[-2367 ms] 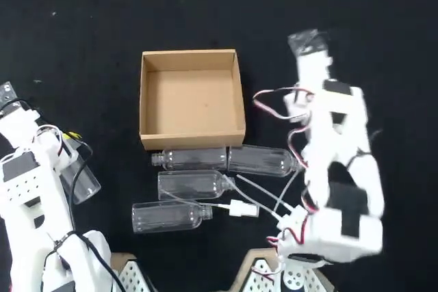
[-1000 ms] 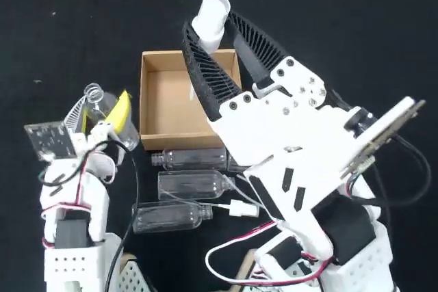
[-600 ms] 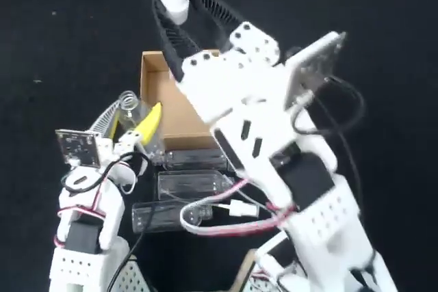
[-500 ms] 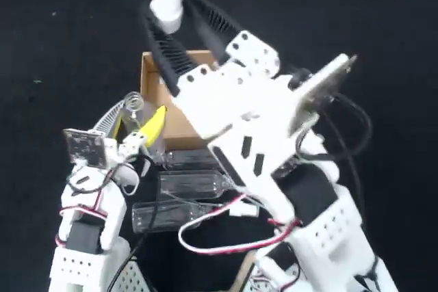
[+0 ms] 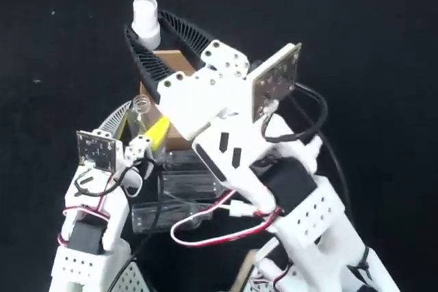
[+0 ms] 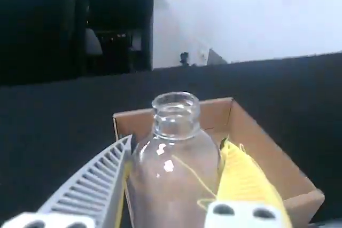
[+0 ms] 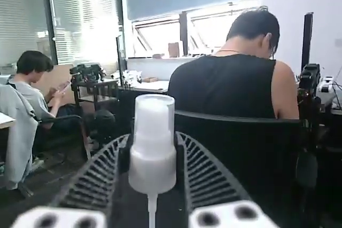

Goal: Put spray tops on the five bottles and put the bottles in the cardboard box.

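black cloth (image 5: 61, 46) is covering the table in the high view, and the cardboard box (image 5: 172, 61) is sitting mid-table, mostly hidden under the raised right arm. the right gripper (image 5: 146, 31) is clamping a white spray top (image 5: 145, 13) between its black ribbed fingers, holding it high and appearing just past the box's far left corner. the left gripper (image 5: 137, 122) is squeezing a clear bottle (image 5: 140, 109) upright, raised beside the box's left wall. uncapped bottles (image 5: 183, 184) are lying near the box's front, partly hidden by both arms. over the last couple of seconds both arms have been rising off the table. the spray top has been sliding leftward across the box and the bottle coming in toward it, so the two are closing on each other but not yet meeting.

the left wrist view is showing the bottle's open neck (image 6: 175, 106) standing bare between grey and yellow fingers, the box behind it.

the right wrist view is showing the spray top pinched firmly, its thin dip tube (image 7: 152, 213) hanging straight down.

i am judging that capping is only beginning: the tube is needing to be threaded into that neck, and no bottle is sitting in the box yet.
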`<state>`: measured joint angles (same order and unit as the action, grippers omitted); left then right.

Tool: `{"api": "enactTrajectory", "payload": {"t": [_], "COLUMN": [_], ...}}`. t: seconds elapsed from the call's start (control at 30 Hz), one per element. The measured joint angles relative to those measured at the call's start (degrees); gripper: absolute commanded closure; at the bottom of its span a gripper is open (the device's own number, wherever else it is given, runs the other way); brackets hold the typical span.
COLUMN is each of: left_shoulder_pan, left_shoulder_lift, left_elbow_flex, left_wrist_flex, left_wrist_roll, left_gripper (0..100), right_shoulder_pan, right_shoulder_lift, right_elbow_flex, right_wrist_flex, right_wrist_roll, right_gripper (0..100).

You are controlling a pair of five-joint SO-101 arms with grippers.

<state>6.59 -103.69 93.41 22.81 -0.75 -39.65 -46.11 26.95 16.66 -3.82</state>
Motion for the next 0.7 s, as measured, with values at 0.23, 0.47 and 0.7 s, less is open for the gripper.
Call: {"api": "enactTrajectory", "payload": {"t": [0.23,0.47,0.7], "left_shoulder_pan": [-1.41,-1.41,-1.41], "left_shoulder_lift": [0.09,0.09,0.09], "left_elbow_flex": [2.55,2.73,2.73], "left_wrist_flex": [-10.9,-11.96,-12.75], "left_wrist_roll": [0.26,0.26,-7.56], "left_gripper": [97,97,97], "right_shoulder_pan": [0.0,0.0,0.0], "right_shoulder_lift": [0.0,0.09,0.09], "right_elbow_flex": [2.46,6.86,6.86], "right_wrist_flex": [-6.77,-10.55,-10.9], "right_wrist_roll": [0.0,0.0,0.0], "right_gripper": [98.6,98.7,98.7]}}
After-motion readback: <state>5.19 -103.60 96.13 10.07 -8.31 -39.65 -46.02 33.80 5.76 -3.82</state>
